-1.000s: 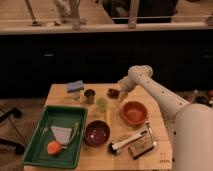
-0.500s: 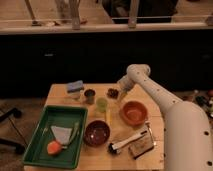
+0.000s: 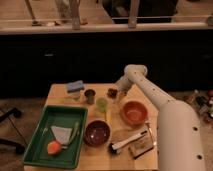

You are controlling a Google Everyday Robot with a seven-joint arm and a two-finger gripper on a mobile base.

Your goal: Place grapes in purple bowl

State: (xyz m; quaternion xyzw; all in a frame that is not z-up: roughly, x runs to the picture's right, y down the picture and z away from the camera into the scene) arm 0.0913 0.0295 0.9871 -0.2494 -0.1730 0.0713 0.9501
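Note:
The grapes (image 3: pixel 112 92) are a small dark cluster on the wooden table (image 3: pixel 120 156), near its far edge, between the dark cup and the orange bowl. My gripper (image 3: pixel 120 89) hangs down from the arm's bend (image 3: pixel 134 71) just right of the grapes, very close to them. I cannot tell whether it touches them. The purple bowl (image 3: pixel 97 132) sits nearer the front, left of centre, and looks empty.
An orange bowl (image 3: pixel 135 111) stands right of centre. A dark cup (image 3: pixel 90 95), a green cup (image 3: pixel 102 104) and a blue sponge (image 3: pixel 75 86) are at the back left. A green tray (image 3: pixel 40 127) holds an orange fruit (image 3: pixel 54 147). A black-and-white tool (image 3: pixel 127 141) lies front right.
The arm has swung a little to the left, bringing the gripper closer to the grapes. The objects on the table have not moved.

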